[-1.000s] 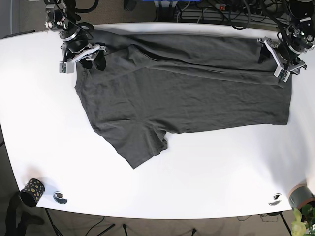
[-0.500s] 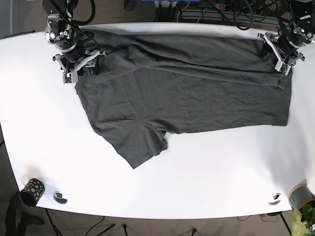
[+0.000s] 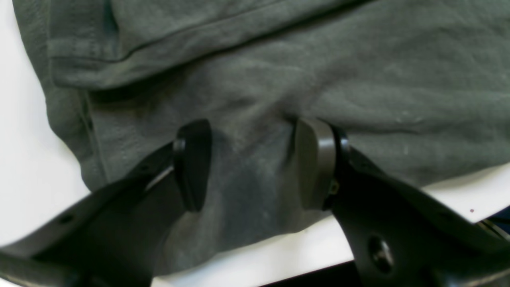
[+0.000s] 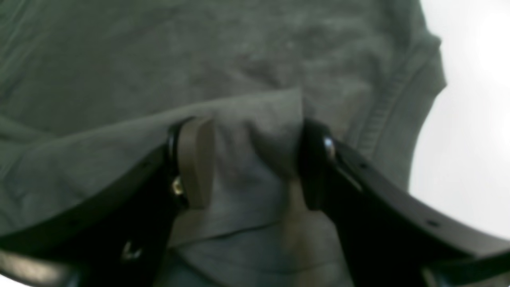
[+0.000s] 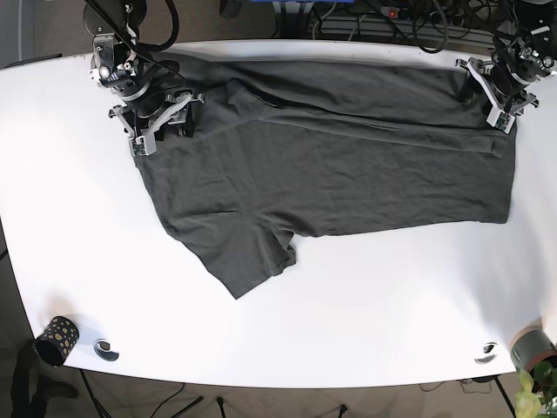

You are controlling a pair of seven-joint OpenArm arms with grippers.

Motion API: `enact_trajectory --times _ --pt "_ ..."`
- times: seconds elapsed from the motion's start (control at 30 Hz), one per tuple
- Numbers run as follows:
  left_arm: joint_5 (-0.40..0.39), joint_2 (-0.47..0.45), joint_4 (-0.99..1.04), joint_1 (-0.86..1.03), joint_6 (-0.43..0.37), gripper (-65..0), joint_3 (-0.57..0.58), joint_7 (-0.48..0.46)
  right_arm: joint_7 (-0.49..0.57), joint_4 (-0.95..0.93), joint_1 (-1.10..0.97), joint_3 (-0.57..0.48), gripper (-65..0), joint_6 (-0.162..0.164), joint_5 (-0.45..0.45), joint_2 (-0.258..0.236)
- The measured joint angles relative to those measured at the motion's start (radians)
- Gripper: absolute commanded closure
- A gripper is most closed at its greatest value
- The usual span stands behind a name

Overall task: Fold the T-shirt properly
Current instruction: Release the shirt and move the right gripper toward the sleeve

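Surface (image 5: 374, 331): white, wide, rounded corners; front half bare but for small items at the corners.

T-shirt (image 5: 331, 165): dark grey, spread flat across the back half of the surface, reaching almost from the back-left corner to the back-right corner. The back strip is folded forward over the body, its edge running as a long crease. One sleeve juts toward the front, left of centre. Hem lies along the right edge; neck end lies at the left.

Right gripper (image 5: 165, 122): at the shirt's neck end, near the back-left corner. Wrist view shows the gripper (image 4: 249, 159) with fingers (image 4: 195, 159) parted and a folded flap of cloth lying beneath and between them; pads not closed on it. Ribbed collar edge just beside it.

Left gripper (image 5: 500, 96): at the shirt's back-right corner, by the surface edge. Wrist view shows the gripper (image 3: 255, 163) half open, tips resting on flat cloth, a small pucker at one finger (image 3: 314, 163); nothing pinched.

Cup (image 5: 57, 338): black with gold dots, front-left corner.

Small round bits: one (image 5: 106, 350) beside the cup, another (image 5: 487, 353) near the front-right corner. Too small to identify.
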State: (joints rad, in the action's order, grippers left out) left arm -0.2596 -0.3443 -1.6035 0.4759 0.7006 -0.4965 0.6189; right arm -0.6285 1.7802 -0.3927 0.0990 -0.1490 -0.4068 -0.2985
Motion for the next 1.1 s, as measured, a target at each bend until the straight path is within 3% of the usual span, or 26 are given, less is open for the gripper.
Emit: enact_trajectory --times 0.1,0.27,0.3,1.1 --pt "0.0 0.0 0.0 0.0 0.0 -30.4 0.0 0.001 0.0 -0.017 0.014 0.003 -26.5 0.003 0.003 -0.001" --pt "0.0 0.0 0.0 0.0 0.0 -30.1 -0.001 -0.001 0.0 -0.027 0.027 0.004 -1.6 0.003 0.003 -0.001" --pt "0.0 0.0 0.0 0.0 0.0 -30.1 -0.001 -0.001 -0.001 -0.027 0.027 0.003 0.0 0.003 0.003 -0.002" --pt "0.0 0.0 0.0 0.0 0.0 -30.0 -0.003 -0.003 -0.005 -0.068 0.147 -0.002 -0.6 -0.004 0.001 -0.02"
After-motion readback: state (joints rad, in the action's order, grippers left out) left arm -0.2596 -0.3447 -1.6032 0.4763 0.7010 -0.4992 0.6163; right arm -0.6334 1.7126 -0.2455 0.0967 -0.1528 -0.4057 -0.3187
